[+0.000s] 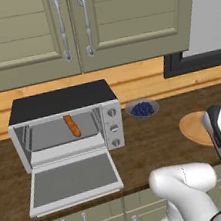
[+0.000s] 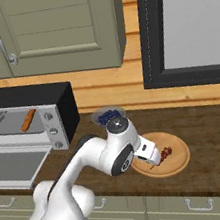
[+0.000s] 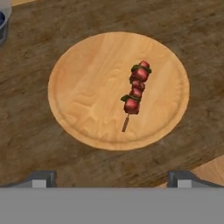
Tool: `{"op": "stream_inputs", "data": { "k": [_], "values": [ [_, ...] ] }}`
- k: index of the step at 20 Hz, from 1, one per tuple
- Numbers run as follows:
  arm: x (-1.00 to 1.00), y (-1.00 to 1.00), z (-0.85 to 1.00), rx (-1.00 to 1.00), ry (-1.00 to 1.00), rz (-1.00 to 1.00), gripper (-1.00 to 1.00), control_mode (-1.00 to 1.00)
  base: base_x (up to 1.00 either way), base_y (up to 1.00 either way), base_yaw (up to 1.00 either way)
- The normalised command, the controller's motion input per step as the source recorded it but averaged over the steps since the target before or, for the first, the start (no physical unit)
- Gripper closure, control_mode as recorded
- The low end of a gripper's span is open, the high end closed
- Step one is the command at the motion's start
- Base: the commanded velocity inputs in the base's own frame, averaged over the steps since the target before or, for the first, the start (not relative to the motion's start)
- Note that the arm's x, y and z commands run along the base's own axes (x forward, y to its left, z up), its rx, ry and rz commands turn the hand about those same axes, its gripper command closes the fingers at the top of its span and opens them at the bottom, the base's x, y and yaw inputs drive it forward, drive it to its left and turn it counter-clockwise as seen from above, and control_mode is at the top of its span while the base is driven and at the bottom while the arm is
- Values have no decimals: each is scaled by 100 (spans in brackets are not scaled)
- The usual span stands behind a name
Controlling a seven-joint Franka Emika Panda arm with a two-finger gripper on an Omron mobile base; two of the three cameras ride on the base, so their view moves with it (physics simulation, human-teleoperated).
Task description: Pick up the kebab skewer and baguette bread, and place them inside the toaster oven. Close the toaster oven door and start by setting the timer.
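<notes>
The kebab skewer lies on a round wooden plate on the counter, with red and brown chunks and a bare stick end pointing toward me. My gripper hovers above the plate's near side, open and holding nothing, its fingertips wide apart. In the right base view the gripper hangs just left of the skewer. The baguette bread rests inside the toaster oven. The toaster oven door is dropped open and flat.
A glass bowl of blueberries stands between the oven and the plate. Three knobs sit on the oven's right panel. Wall cabinets hang above, and a dark-framed window is at the back right.
</notes>
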Motion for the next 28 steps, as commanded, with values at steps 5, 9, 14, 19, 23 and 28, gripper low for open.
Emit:
{"op": "stream_inputs", "data": {
  "k": [5,9,14,19,23,28],
  "values": [
    [20,-38,-20,0,-1,-8,-100,-100,0,0,0],
    [29,-21,-19,-1,0,-9,-100,-100,0,0,0],
    [46,0,-29,0,-4,0,-100,-100,0,0,0],
    [25,-24,-15,0,0,0,-100,-100,0,0,0],
    [5,-27,-8,0,1,0,-100,-100,0,0,0],
    [0,-3,-21,-2,1,-1,-100,-100,0,0,0]
  ]
}}
